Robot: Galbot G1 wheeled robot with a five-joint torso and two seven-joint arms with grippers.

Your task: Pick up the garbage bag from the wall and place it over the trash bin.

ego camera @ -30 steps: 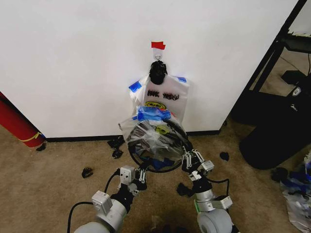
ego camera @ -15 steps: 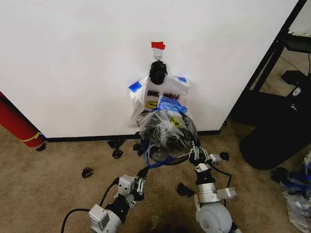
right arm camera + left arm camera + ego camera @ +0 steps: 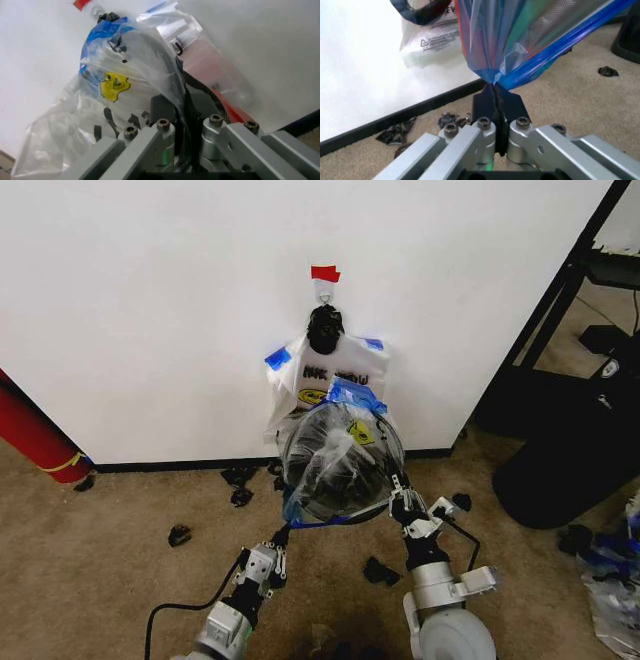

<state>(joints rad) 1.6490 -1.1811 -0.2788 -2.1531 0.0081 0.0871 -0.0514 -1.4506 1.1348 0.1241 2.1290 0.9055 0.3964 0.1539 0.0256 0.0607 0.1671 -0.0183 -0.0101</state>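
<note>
- The garbage bag (image 3: 335, 465) is stretched over the trash bin (image 3: 345, 475), which sits tipped up in front of the wall (image 3: 150, 300), its dark inside showing through the clear plastic.
- The left gripper (image 3: 278, 536) is low on the near left side of the bin; in the left wrist view its fingers (image 3: 512, 107) are pressed together with the bag's blue edge (image 3: 540, 67) bunched tight between them.
- The right gripper (image 3: 400, 498) is at the bin's near right edge. From its wrist camera its jaws are nearly closed, with a fold of the clear bag and the bin's dark rim (image 3: 200, 93) caught between them.
- The bag's yellow smiley (image 3: 114, 86) sits on the top side, blue handles (image 3: 352, 395) bunched toward the wall.
- Behind it a bundle of similar bags (image 3: 335, 375) hangs from a hook (image 3: 324, 292) under a strip of red tape (image 3: 325, 274), tied with a black knot (image 3: 324, 330).
- Dark scraps (image 3: 180, 534) lie scattered on the carpet (image 3: 100, 560) by the baseboard (image 3: 160, 465).
</note>
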